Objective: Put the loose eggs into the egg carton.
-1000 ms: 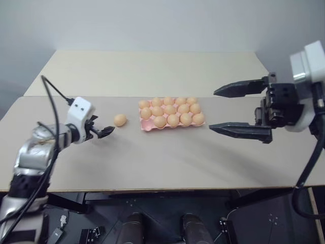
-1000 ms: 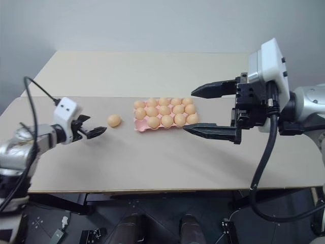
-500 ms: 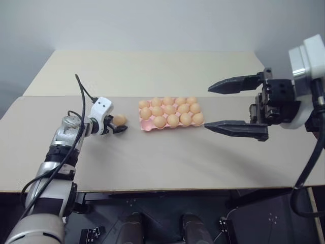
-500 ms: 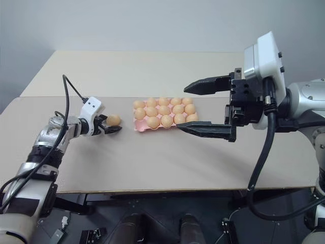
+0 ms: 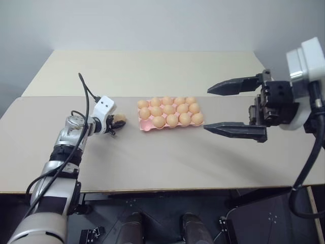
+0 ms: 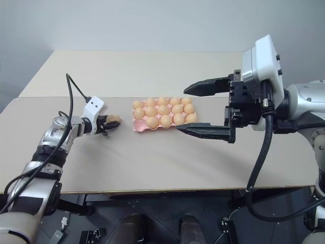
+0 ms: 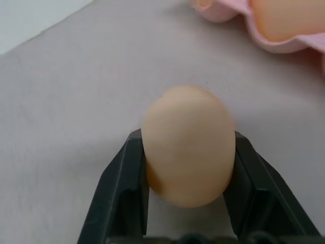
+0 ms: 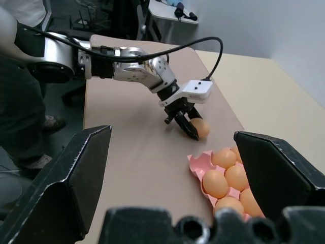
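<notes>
One loose egg [image 5: 120, 119], tan-orange, rests on the table just left of the egg carton [image 5: 144, 127]. My left gripper [image 5: 117, 122] is shut on it; in the left wrist view both black fingers [image 7: 127, 183] press against the sides of the egg [image 7: 189, 145]. The pink carton's cups hold several eggs, and its near corner [image 7: 284, 44] lies just past the held egg. My right gripper [image 5: 207, 109] hangs open and empty above the table, to the right of the carton. The right wrist view looks across the carton rim [image 8: 195, 161] to the left gripper [image 8: 189, 123].
A second beige table [image 5: 152, 71] adjoins the far edge of this one. The near table edge [image 5: 167, 189] runs across the front. In the right wrist view a person's legs [image 8: 23, 117] stand beyond the table's left end, with chairs behind.
My left arm reached right to the loose egg and its fingers closed around it. The right gripper has stayed in place, open.
</notes>
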